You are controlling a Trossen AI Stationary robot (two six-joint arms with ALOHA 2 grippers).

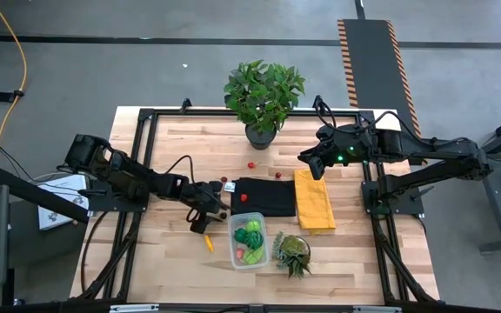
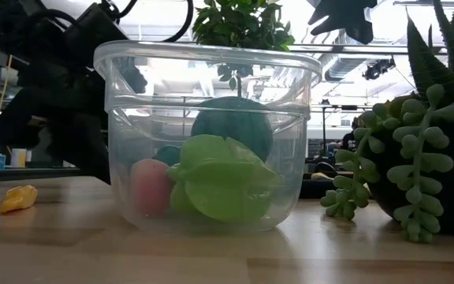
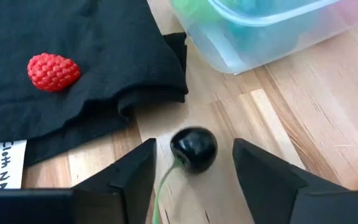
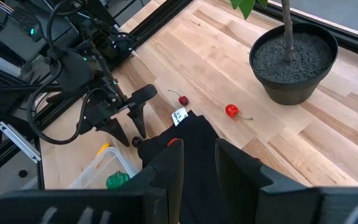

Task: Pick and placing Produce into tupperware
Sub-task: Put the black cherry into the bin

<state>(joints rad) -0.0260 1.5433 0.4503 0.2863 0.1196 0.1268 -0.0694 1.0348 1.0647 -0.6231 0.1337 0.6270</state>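
Cherry [image 3: 194, 149]: lying on the bare surface just beside the black cloth [image 3: 73, 68] and near the tub [image 3: 272, 31], between the fingers of the left gripper [image 3: 193, 168], touching neither that I can see.
Left gripper state: jaws are standing apart around the cherry, nothing grasped yet.
Right gripper [image 4: 197, 165]: hovering over the far right part of the surface, above the yellow cloth [image 1: 313, 200]; fingers are sitting a little apart, holding nothing visible.
Tub contents: green pieces and a pink one are already lying inside; a raspberry [image 3: 53, 71] is waiting on the black cloth, two red cherries [image 4: 231, 111] near the plant pot [image 4: 294, 59], a yellow piece [image 2: 18, 198] beside the tub.
Risk, slip: the cherry is round and glossy, so off-centre jaws are likely squirting it away.
Risk, stem: its green stem is trailing toward the gripper and may be catching a finger.
Risk, cloth: a finger is sitting close to the cloth's edge and could be snagging it.
Writing: a white tag at the cloth's corner is carrying dark characters, too cropped to read.
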